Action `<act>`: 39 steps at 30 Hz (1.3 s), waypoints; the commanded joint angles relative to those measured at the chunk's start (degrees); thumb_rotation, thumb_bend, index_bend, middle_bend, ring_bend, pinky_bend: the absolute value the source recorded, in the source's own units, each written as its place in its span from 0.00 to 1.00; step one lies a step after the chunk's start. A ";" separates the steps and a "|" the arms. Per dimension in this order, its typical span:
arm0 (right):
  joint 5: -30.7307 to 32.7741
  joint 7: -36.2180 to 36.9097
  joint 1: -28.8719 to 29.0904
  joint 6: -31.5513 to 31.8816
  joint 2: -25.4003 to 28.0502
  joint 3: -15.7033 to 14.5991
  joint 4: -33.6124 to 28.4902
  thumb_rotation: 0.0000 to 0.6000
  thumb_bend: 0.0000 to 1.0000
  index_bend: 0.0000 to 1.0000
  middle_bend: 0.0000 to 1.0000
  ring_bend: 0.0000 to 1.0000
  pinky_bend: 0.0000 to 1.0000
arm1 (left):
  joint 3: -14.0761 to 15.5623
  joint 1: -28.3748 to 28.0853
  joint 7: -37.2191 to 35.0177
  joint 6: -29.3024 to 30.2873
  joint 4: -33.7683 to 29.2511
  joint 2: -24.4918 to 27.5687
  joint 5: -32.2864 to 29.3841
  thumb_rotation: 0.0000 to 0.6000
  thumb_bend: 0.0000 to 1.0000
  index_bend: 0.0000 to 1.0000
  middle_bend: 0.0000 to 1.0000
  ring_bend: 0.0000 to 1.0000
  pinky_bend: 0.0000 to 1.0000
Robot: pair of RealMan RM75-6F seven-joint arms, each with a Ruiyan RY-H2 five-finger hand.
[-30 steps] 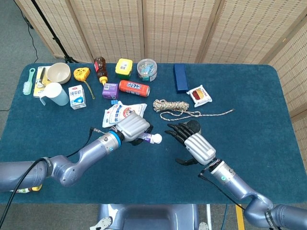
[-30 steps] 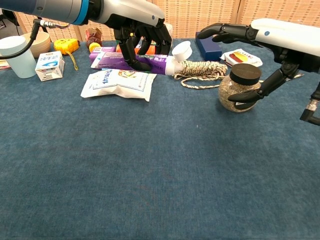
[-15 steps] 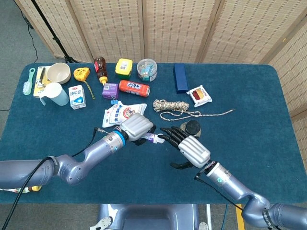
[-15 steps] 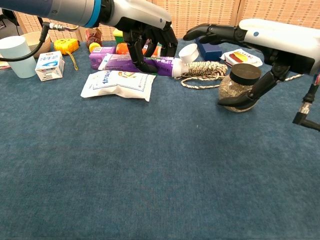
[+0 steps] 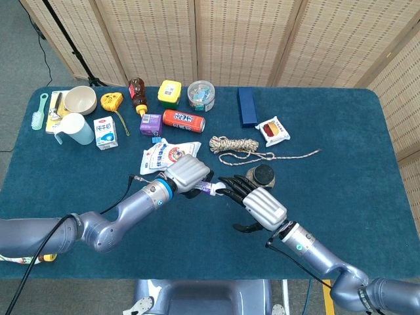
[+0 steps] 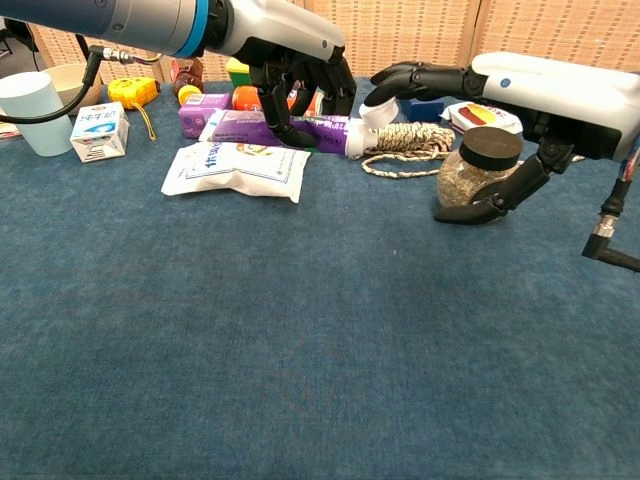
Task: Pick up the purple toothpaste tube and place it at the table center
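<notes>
The purple toothpaste tube [image 6: 250, 128] is held level well above the cloth, its white cap [image 6: 373, 108] pointing right. My left hand [image 6: 297, 72] grips it from above around its middle; in the head view only a short stretch of the tube [image 5: 209, 189] shows past that hand [image 5: 186, 172]. My right hand [image 5: 258, 202] reaches in from the right with its fingers [image 6: 405, 78] spread and arched over the cap, touching or almost touching it. Its thumb [image 6: 482, 206] hangs low in front of a jar and holds nothing.
A black-lidded jar [image 6: 478, 172] stands under the right hand, beside a coil of rope [image 6: 405, 139]. A white snack bag [image 6: 238, 166] lies below the tube. Cup [image 6: 32, 112], milk carton [image 6: 99, 131], red can [image 5: 184, 120] and blue box [image 5: 247, 105] line the far side.
My right hand has moved left, away from the jar, until its fingers reach the tube's cap. The left hand has carried the tube slightly right.
</notes>
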 commanded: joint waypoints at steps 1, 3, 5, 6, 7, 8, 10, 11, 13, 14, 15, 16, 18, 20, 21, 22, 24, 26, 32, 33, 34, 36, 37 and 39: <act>0.08 -0.21 0.00 0.10 -0.03 -0.10 0.11 1.00 0.25 0.15 0.00 0.00 0.00 | 0.07 0.01 -0.15 0.17 -0.01 0.03 0.12 1.00 1.00 0.47 0.45 0.53 0.58; 0.13 -0.19 0.04 0.19 -0.09 -0.16 0.07 1.00 0.25 0.16 0.00 0.00 0.00 | 0.23 -0.09 -0.14 0.10 0.06 0.00 0.15 1.00 1.00 0.47 0.45 0.53 0.58; 0.14 -0.27 0.11 0.22 -0.09 -0.18 0.09 1.00 0.25 0.16 0.00 0.00 0.00 | 0.39 -0.22 -0.11 0.01 0.16 -0.10 0.10 1.00 1.00 0.47 0.45 0.53 0.58; 0.17 -0.24 0.15 0.27 -0.08 -0.18 0.07 1.00 0.25 0.16 0.00 0.00 0.00 | 0.49 -0.31 -0.08 -0.05 0.22 -0.18 0.06 1.00 1.00 0.47 0.45 0.53 0.58; 0.19 -0.19 0.17 0.37 -0.08 -0.15 0.06 1.00 0.25 0.16 0.00 0.00 0.00 | 0.63 -0.43 0.00 -0.20 0.28 -0.23 -0.02 1.00 1.00 0.47 0.45 0.53 0.58; 0.16 -0.17 0.25 0.48 -0.07 -0.06 0.05 1.00 0.25 0.16 0.00 0.00 0.00 | 0.83 -0.64 0.17 -0.37 0.35 -0.30 -0.17 1.00 1.00 0.47 0.45 0.53 0.58; 0.16 -0.12 0.30 0.65 0.01 -0.02 0.01 1.00 0.25 0.16 0.00 0.00 0.00 | 1.05 -0.92 0.42 -0.38 0.42 -0.45 -0.39 1.00 1.00 0.47 0.45 0.53 0.58; 0.11 -0.07 0.32 0.78 0.06 -0.01 -0.01 1.00 0.25 0.16 0.00 0.00 0.00 | 1.14 -1.07 0.49 -0.35 0.40 -0.52 -0.55 1.00 1.00 0.47 0.45 0.53 0.58; 0.08 0.05 0.43 0.81 0.08 0.00 0.02 1.00 0.25 0.16 0.00 0.00 0.00 | 1.22 -1.26 0.56 -0.26 0.39 -0.62 -0.76 1.00 1.00 0.47 0.45 0.53 0.58; 0.06 0.07 0.49 0.80 0.08 -0.03 0.03 1.00 0.25 0.15 0.00 0.00 0.00 | 1.26 -1.35 0.60 -0.22 0.38 -0.68 -0.84 1.00 1.00 0.47 0.45 0.53 0.58; 0.02 0.13 0.54 0.77 0.06 -0.07 0.03 1.00 0.25 0.15 0.00 0.00 0.00 | 1.32 -1.47 0.65 -0.22 0.42 -0.75 -0.95 1.00 1.00 0.47 0.45 0.53 0.58; -0.02 0.20 0.61 0.75 0.02 -0.10 0.02 1.00 0.25 0.15 0.00 0.00 0.00 | 1.35 -1.56 0.67 -0.19 0.46 -0.81 -1.05 1.00 1.00 0.47 0.45 0.53 0.58; -0.05 0.22 0.78 0.59 -0.10 -0.17 0.08 1.00 0.25 0.15 0.00 0.00 0.00 | 1.38 -1.75 0.72 -0.09 0.55 -0.98 -1.27 1.00 1.00 0.47 0.45 0.53 0.58; -0.07 0.25 1.02 0.18 -0.36 -0.33 0.16 1.00 0.25 0.15 0.00 0.00 0.00 | 1.35 -1.92 0.67 -0.03 0.60 -1.13 -1.47 1.00 1.00 0.47 0.45 0.53 0.58; -0.04 0.14 1.20 -0.16 -0.51 -0.43 0.32 1.00 0.25 0.15 0.00 0.00 0.00 | 1.27 -1.99 0.58 0.07 0.62 -1.22 -1.58 1.00 1.00 0.47 0.45 0.53 0.58; 0.01 0.12 1.25 -0.23 -0.55 -0.43 0.36 1.00 0.25 0.15 0.00 0.00 0.00 | 1.26 -2.02 0.56 0.12 0.63 -1.25 -1.62 1.00 1.00 0.46 0.45 0.53 0.58; 0.11 0.15 1.34 -0.47 -0.65 -0.53 0.41 1.00 0.25 0.16 0.00 0.00 0.00 | 1.28 -2.08 0.56 0.20 0.63 -1.31 -1.67 1.00 1.00 0.46 0.45 0.53 0.58; 0.22 0.12 1.42 -0.68 -0.75 -0.66 0.61 1.00 0.25 0.16 0.00 0.00 0.00 | 1.28 -2.13 0.50 0.29 0.60 -1.32 -1.72 1.00 1.00 0.46 0.45 0.53 0.58; 0.52 0.03 1.20 -0.50 -0.74 -0.95 0.84 1.00 0.25 0.17 0.00 0.00 0.00 | 1.28 -1.95 0.14 0.64 0.58 -1.16 -1.65 1.00 1.00 0.46 0.45 0.53 0.58; 0.56 0.00 1.16 -0.48 -0.74 -1.03 0.88 1.00 0.25 0.17 0.00 0.00 0.00 | 1.26 -1.88 0.01 0.70 0.63 -1.11 -1.60 1.00 1.00 0.46 0.45 0.53 0.58; 0.59 0.01 1.15 -0.49 -0.77 -1.07 0.93 1.00 0.25 0.17 0.00 0.00 0.00 | 1.21 -1.81 -0.10 0.76 0.65 -1.09 -1.52 1.00 1.00 0.46 0.45 0.53 0.58; 0.80 0.06 1.17 -0.58 -1.03 -1.10 1.25 1.00 0.25 0.17 0.00 0.00 0.00 | 1.10 -1.53 -0.42 0.94 0.44 -0.89 -1.06 1.00 1.00 0.46 0.45 0.53 0.58; 0.81 0.07 1.17 -0.56 -1.08 -1.12 1.32 1.00 0.25 0.17 0.00 0.00 0.00 | 1.07 -1.40 -0.52 1.03 0.37 -0.84 -0.84 1.00 1.00 0.46 0.45 0.53 0.58; 0.90 -0.01 1.21 -0.68 -1.12 -1.19 1.44 1.00 0.25 0.17 0.00 0.00 0.00 | 1.11 -1.18 -0.65 1.05 0.28 -0.69 -0.37 1.00 1.00 0.46 0.45 0.53 0.58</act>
